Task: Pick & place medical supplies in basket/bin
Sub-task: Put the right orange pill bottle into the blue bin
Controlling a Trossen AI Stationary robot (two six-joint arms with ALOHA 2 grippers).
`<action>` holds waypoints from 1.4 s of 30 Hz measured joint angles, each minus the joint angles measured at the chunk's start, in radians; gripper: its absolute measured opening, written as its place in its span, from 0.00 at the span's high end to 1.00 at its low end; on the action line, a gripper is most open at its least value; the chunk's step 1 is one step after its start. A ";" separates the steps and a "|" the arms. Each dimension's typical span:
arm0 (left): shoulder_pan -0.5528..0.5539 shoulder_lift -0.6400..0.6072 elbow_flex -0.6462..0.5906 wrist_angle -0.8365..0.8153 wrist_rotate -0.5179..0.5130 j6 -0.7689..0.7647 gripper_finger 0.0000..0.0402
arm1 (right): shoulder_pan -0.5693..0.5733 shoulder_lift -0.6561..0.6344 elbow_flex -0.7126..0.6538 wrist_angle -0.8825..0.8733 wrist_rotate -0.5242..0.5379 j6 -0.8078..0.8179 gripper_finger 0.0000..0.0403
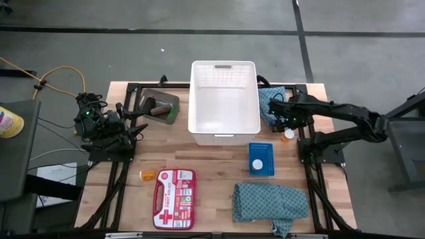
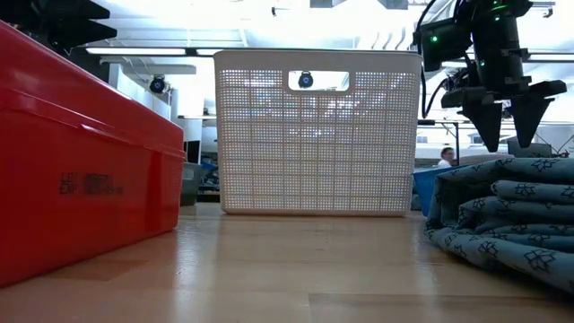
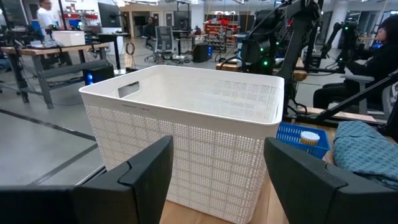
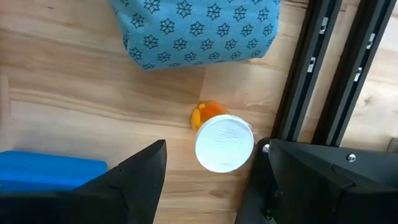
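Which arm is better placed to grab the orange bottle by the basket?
Right. Its gripper hangs open right over the bottle, beside the basket. The left gripper waits, open, on the basket's other side.

Right tool (image 4: 205,171) raised, pointing down, fingers (image 4: 134,180) spread wide. Left arm parked at left side, left tool (image 3: 217,174) fingers apart, level.

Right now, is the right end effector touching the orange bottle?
Apart. The right wrist view shows the open right end effector hovering over the upright orange bottle, bare table visible between each finger and its white cap.
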 joint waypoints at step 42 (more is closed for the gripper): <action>0.000 0.000 0.000 0.000 0.000 0.000 0.40 | 0.048 0.116 -0.059 0.010 0.002 0.135 0.32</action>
